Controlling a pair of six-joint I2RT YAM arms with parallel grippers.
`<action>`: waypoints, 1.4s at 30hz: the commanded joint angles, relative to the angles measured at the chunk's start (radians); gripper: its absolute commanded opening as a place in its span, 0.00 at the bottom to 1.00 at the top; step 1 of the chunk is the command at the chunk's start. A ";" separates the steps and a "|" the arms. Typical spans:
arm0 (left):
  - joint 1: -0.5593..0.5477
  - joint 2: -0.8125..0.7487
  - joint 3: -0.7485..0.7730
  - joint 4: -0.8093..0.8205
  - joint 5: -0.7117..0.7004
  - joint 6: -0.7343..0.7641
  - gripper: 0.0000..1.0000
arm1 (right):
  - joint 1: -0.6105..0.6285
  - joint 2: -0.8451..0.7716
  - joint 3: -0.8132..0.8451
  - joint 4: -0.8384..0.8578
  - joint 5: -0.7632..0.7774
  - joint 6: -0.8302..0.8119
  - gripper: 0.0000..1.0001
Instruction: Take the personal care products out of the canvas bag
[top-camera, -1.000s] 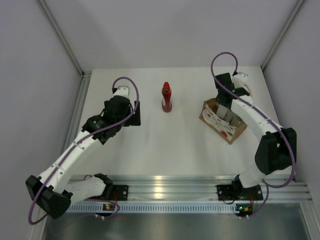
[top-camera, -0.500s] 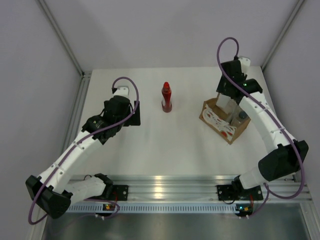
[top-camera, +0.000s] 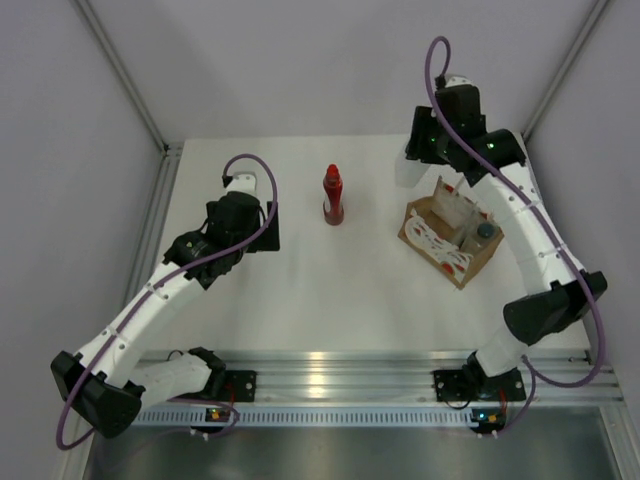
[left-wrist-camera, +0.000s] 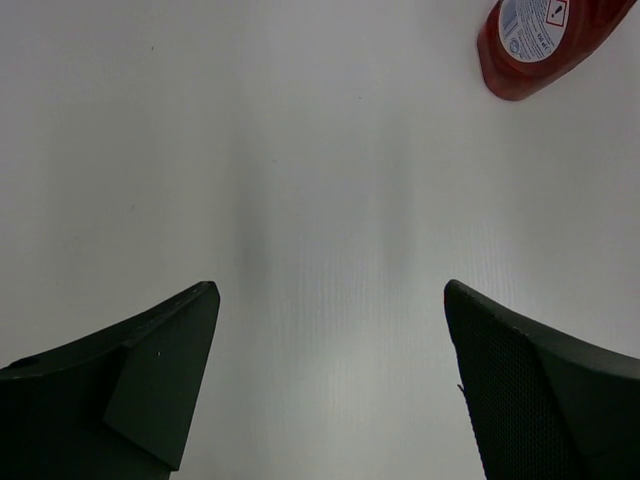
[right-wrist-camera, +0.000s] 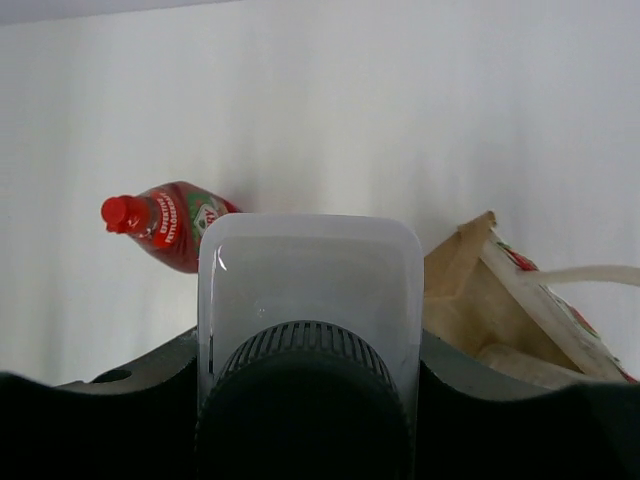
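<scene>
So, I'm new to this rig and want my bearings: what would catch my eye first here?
The right gripper is shut on a clear bottle with a dark cap, held clear of the canvas bag on the right. A red bottle stands upright in the middle, and the left gripper hangs open to its left, holding nothing.

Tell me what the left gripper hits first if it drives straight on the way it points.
Probably the bare table. The left gripper is open and angled down at it, with nothing else in its line. The red bottle sits off to the right of that path, though depth is hard to judge.
</scene>
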 joint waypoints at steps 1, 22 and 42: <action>0.000 -0.023 -0.006 0.011 -0.031 0.003 0.98 | 0.054 0.081 0.078 0.105 -0.052 -0.033 0.00; -0.001 -0.018 -0.008 0.011 -0.035 0.002 0.98 | 0.163 0.337 -0.124 0.543 0.042 -0.143 0.01; 0.000 -0.009 -0.006 0.013 -0.014 0.002 0.98 | 0.133 0.389 -0.196 0.543 -0.027 -0.134 0.80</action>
